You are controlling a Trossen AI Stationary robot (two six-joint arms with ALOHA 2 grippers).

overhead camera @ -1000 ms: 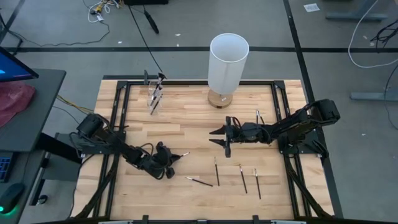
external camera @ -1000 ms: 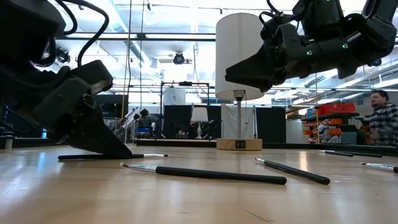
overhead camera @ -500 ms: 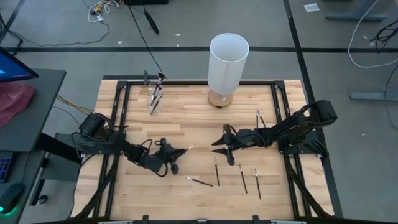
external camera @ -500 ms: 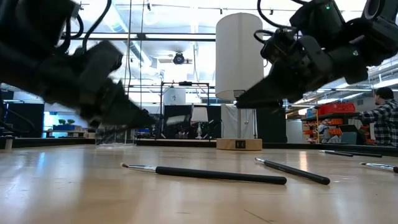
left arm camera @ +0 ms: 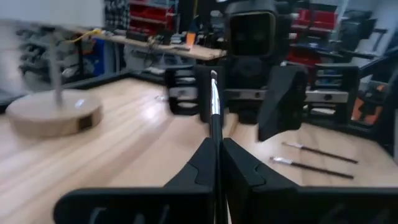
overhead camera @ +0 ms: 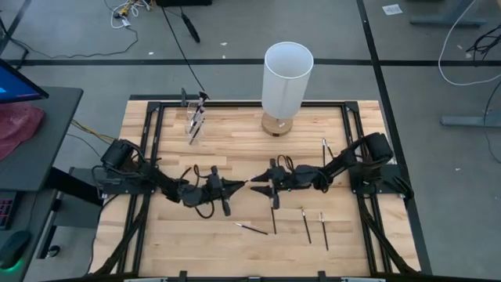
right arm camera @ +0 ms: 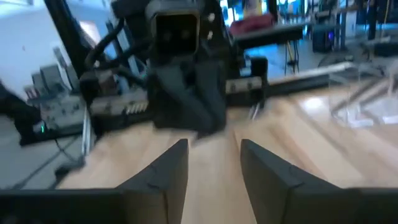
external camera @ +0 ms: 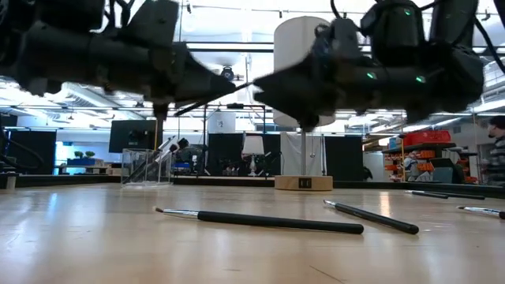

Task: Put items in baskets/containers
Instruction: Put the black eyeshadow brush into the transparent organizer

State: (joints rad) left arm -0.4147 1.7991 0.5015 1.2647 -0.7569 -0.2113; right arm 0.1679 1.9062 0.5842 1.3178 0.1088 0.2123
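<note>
Left gripper [overhead camera: 232, 186] is raised mid-table, clamped on a thin dark brush [left arm camera: 215, 118] whose tip sticks out toward the right gripper [overhead camera: 257, 188], which faces it nose to nose with fingers [right arm camera: 169, 168] spread apart and nothing between them (tips nearly meet in the high view, contact can't be judged). Loose brushes [overhead camera: 273, 215] lie on the wooden table [overhead camera: 235, 157] in front of and beside the right arm, one more [external camera: 260, 221] nearest the low camera. The clear cup [overhead camera: 194, 123] already holding brushes stands at the far left edge, well apart from both grippers, with the white lamp [overhead camera: 286, 78] at the far middle.
</note>
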